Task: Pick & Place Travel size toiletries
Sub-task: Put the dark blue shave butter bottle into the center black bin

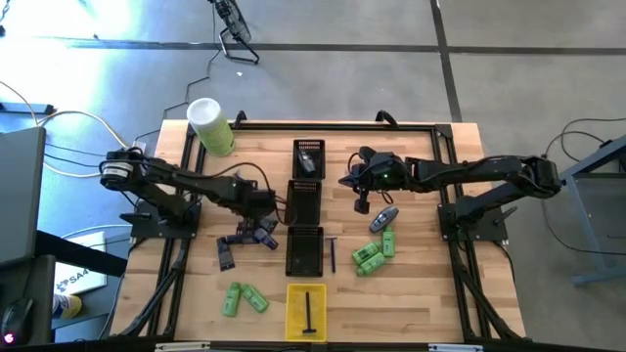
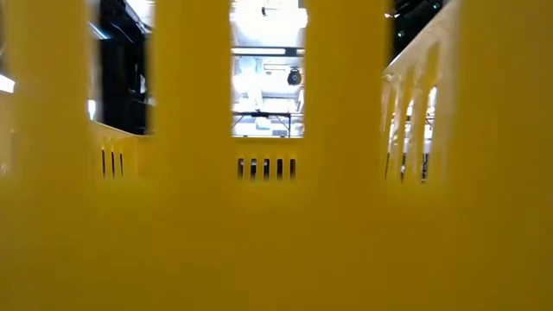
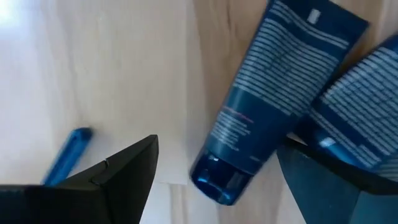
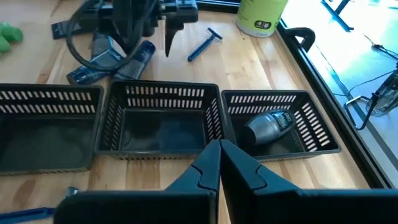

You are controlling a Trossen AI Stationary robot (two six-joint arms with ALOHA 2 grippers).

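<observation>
- Left gripper [image 1: 262,227]: jaws spread wide and holding nothing, poised over the dark blue tubes [image 1: 240,240] lying on the table [image 1: 421,293] left of the black trays [image 1: 304,227]. In the left wrist view, one tube [image 3: 273,93] lies between the fingers [image 3: 112,180], with a second tube [image 3: 367,106] overlapping it beside the far finger. Risk: closing here may pinch both tubes, or clip the edge of the second one and drag it along.
- Same tube: it lies at an angle to the jaws. Risk: an off-centre grasp lets the smooth body slip or pivot during the lift.
- Blue razor [image 3: 68,155]: rests on the table near the tubes. Risk: a wide approach could knock it aside.
- Green bottles [image 1: 244,298]: one cluster lies near-left, another [image 1: 372,254] right of the trays, both well apart from either gripper and not yet sorted.
- Right gripper [image 1: 364,186]: jaws clenched with nothing between them, above the table just right of the trays. One tray already holds a silver-grey item [image 4: 268,126]. Risk: if both arms reach for the trays together, they could collide.
- Low view: blocked by the yellow tray [image 2: 276,233]; it cannot confirm any contact.
</observation>
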